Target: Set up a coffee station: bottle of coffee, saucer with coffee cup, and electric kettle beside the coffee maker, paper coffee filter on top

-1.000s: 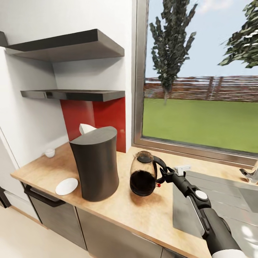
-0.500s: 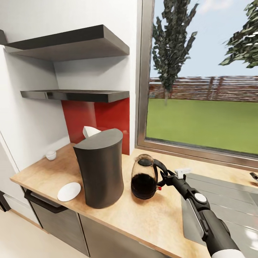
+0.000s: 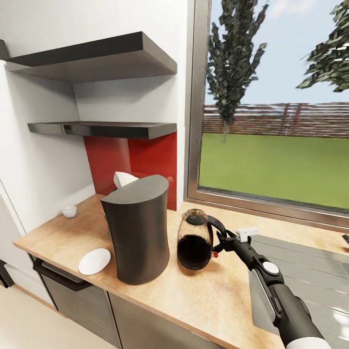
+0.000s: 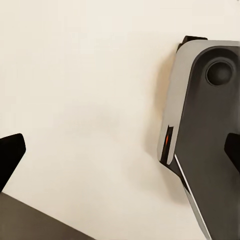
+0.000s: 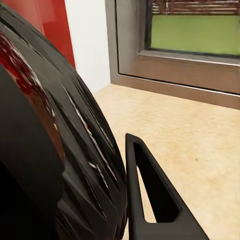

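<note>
View has drifted slightly; electric kettle (image 3: 195, 239) carried just above the kitchen countertop (image 3: 203, 291), closer to coffee maker (image 3: 138, 228). Right gripper (image 3: 219, 240) still clamped on kettle handle. Left gripper (image 4: 120, 155) fingers spread apart, holding nothing.

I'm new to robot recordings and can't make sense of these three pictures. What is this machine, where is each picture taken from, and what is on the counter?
This is a simulated wheeled robot with two arms, steered by a person. The wide picture comes from a camera on its head; the other two come from cameras near each arm's gripper.

In the head view, the kitchen countertop carries the tall dark coffee maker, a white paper filter peeking out behind its top, the saucer and the coffee cup, which stands apart near the wall. The right gripper is at the handle of the electric kettle, apparently shut on it; the right wrist view looks along one finger beside the kettle's dark body. The left wrist view shows a pale surface and part of the robot.
</note>
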